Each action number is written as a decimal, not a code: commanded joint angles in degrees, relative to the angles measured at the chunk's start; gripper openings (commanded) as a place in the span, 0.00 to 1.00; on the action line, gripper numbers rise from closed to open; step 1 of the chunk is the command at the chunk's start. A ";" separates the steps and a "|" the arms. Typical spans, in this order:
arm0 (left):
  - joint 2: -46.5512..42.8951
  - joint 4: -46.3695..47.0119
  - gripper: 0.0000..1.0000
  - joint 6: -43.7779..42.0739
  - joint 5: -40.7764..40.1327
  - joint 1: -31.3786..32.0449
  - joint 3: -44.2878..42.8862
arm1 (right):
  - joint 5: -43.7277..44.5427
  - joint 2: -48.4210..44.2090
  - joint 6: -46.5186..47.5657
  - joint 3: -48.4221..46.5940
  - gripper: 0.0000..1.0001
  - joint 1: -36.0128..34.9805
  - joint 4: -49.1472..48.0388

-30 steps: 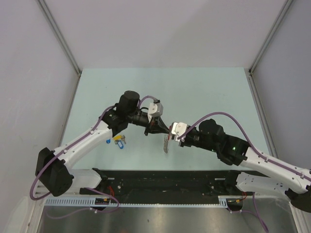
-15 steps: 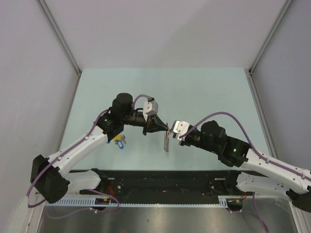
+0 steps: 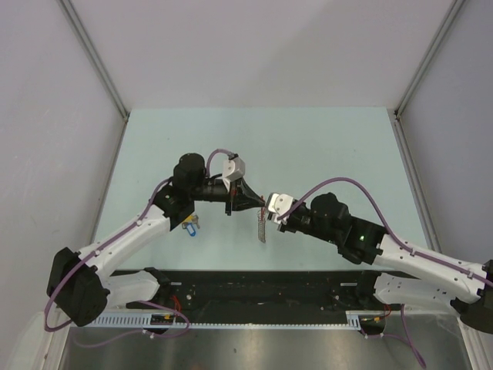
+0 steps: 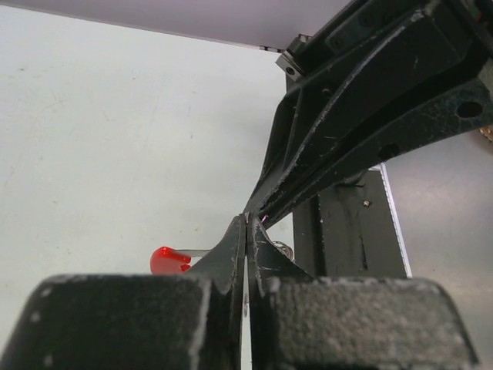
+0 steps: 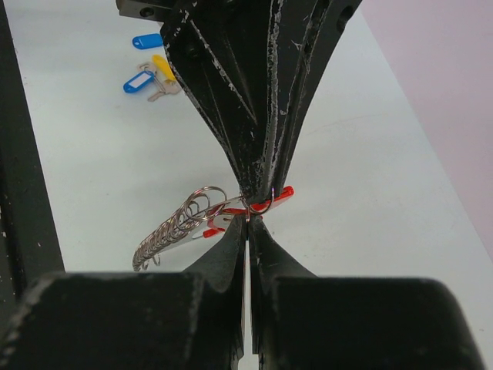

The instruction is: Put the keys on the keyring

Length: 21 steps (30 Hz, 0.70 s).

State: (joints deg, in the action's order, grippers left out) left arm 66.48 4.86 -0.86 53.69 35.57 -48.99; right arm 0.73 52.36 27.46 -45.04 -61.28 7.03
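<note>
Top external: both arms (image 3: 142, 225) angle inward, closed fingers (image 3: 246, 202) meeting at the keyring (image 3: 263, 228).

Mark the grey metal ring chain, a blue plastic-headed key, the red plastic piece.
grey metal ring chain (image 5: 171, 232): right wrist view, stacked rings' middle.
blue plastic-headed key (image 5: 129, 85): right wrist view, blue head.
red plastic piece (image 5: 285, 192): right wrist view, exposed right end.

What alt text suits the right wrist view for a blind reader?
The right gripper, from below, and the left gripper, from above, both shut, pinch a red-and-silver keyring over a pale table. Blue and yellow keys lie farther back.
</note>
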 commanded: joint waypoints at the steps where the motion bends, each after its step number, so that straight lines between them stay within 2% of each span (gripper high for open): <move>1: -3.11 10.69 0.00 5.34 -3.32 -0.42 1.79 | -0.73 0.29 -1.36 1.88 0.00 -1.30 -6.41; 8: -5.39 17.71 0.00 9.56 -7.81 0.02 6.35 | 2.43 0.20 -2.68 4.78 0.00 -1.65 -15.81; 13: -7.06 24.22 0.00 12.64 -10.18 0.46 9.52 | 1.64 1.34 -1.89 4.78 0.00 -1.65 -16.96; 17: -6.28 24.85 0.00 13.70 -9.05 0.55 9.36 | 1.81 0.29 -0.57 4.78 0.00 -1.57 -16.52; 19: -5.66 22.75 0.08 11.78 -8.43 0.55 8.39 | 2.78 -0.50 0.74 4.43 0.00 -1.30 -15.56; 21: -5.74 16.96 0.23 8.62 -8.08 0.55 5.94 | 2.78 -1.64 1.80 3.91 0.00 -0.69 -13.10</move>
State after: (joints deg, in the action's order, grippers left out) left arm 60.86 23.38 10.48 45.17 35.83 -39.13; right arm 3.60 53.06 27.09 -40.23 -62.15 -6.00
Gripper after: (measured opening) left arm 0.118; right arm 0.010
